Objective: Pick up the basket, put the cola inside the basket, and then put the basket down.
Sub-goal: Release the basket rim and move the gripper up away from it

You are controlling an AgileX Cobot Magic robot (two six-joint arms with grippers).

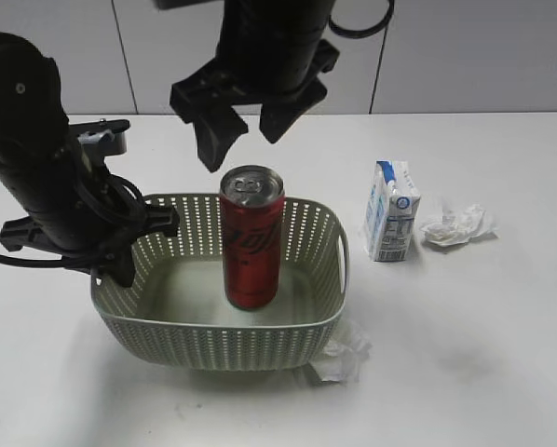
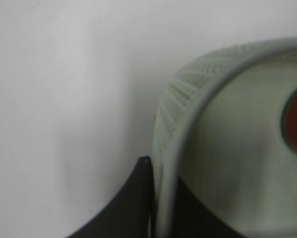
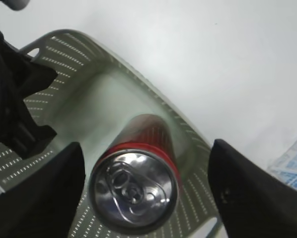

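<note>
The sage-green basket (image 1: 308, 223) sits low over the white table, and I cannot tell whether it touches it. The red cola can (image 1: 251, 247) stands upright inside it, silver top up. My left gripper (image 1: 134, 244) is shut on the basket's left rim; in the left wrist view the rim (image 2: 164, 163) runs between the black fingers (image 2: 158, 198). My right gripper (image 1: 246, 126) is open and empty, just above the can; in the right wrist view its fingers (image 3: 146, 191) flank the can top (image 3: 133, 191) without touching it.
A white-and-blue milk carton (image 1: 390, 209) stands right of the basket. A crumpled white paper (image 1: 457, 226) lies further right. Another crumpled piece (image 1: 344, 354) lies at the basket's front right corner. A panelled wall runs behind the table.
</note>
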